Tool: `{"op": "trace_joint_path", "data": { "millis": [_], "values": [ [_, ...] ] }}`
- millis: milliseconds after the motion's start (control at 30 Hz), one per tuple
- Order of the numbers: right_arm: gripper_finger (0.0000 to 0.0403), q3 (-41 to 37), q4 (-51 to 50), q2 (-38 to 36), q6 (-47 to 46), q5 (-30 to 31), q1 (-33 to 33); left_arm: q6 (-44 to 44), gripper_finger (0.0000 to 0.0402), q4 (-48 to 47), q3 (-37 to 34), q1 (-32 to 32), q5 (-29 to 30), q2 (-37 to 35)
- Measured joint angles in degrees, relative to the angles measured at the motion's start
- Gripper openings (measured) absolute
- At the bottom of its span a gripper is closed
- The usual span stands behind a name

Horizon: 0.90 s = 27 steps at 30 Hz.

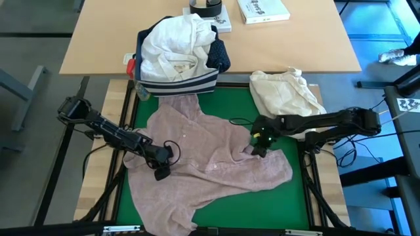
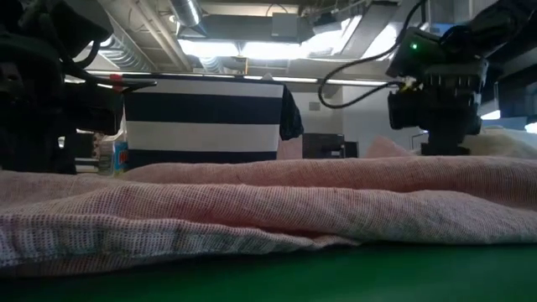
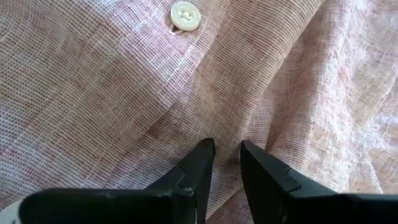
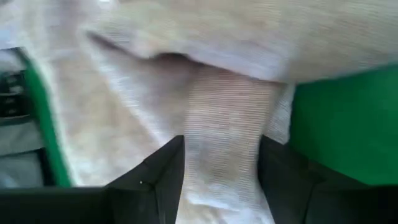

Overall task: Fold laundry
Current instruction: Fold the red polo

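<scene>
On table: book (image 1: pixel 262 9) (cover writing unreadable), pink top (image 1: pixel 210 157).

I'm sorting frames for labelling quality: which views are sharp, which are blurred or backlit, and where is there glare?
Left wrist view: sharp, the pale pink top shows its weave and a button. Right wrist view: soft and blurred, the cloth between the jaws is smeared. Low view: backlit, bright ceiling lights glare and the arms go near-black. High view: evenly lit, faint shadows under the arms.
</scene>
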<state>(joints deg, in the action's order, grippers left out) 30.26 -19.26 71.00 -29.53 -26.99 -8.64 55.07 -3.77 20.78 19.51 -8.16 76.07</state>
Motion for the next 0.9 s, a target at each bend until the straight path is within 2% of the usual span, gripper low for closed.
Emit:
{"op": "trace_joint_path", "data": {
  "millis": [67, 200, 300, 367, 467, 533, 700, 767, 833, 900],
  "values": [
    [0.0188, 0.1, 1.9, 0.2, -0.1, 0.7, 0.0, 0.0, 0.0084, 0.1, 0.0, 0.0, 0.1, 0.0],
    [0.0188, 0.0, -0.3, 2.9, -0.1, 7.4, 0.0, -0.1, 0.0084, 0.1, 0.0, 0.0, 0.2, 0.0],
    [0.0174, 0.0, 1.9, 5.1, 0.7, 7.8, 0.0, -0.1, 0.0084, 0.1, 0.0, 0.0, 0.5, 0.0],
    [0.0142, 0.0, 1.7, 5.5, 1.1, 7.6, 0.0, -0.1, 0.0084, 0.1, 0.0, 0.0, 0.8, 0.0],
    [0.0055, 0.4, -2.6, 3.4, 1.1, 8.8, 0.0, 0.0, 0.0084, 0.1, 0.0, 0.0, 0.9, 0.0],
    [0.0015, 1.6, -9.1, 0.0, -0.5, 13.5, 0.1, 0.3, 0.0084, 0.1, 0.0, 0.1, 1.0, 0.0],
    [0.0014, 6.3, -28.4, -9.9, -13.0, 35.4, 4.9, 3.3, 0.0084, -0.5, 0.1, 1.1, 1.6, 0.0],
    [0.0005, 7.2, -32.9, -12.8, -18.4, 41.6, 7.7, 4.7, 0.0084, -1.1, 0.2, 1.7, 2.4, 0.0],
    [0.0009, 7.1, -35.3, -14.2, -22.5, 42.5, 9.7, 5.9, 0.0084, -1.9, 0.2, 2.2, 3.0, -0.1],
    [0.0015, 6.2, -36.3, -14.3, -25.7, 40.3, 10.9, 6.8, 0.0084, -2.4, 0.3, 2.5, 3.6, -0.2]
  ]
}}
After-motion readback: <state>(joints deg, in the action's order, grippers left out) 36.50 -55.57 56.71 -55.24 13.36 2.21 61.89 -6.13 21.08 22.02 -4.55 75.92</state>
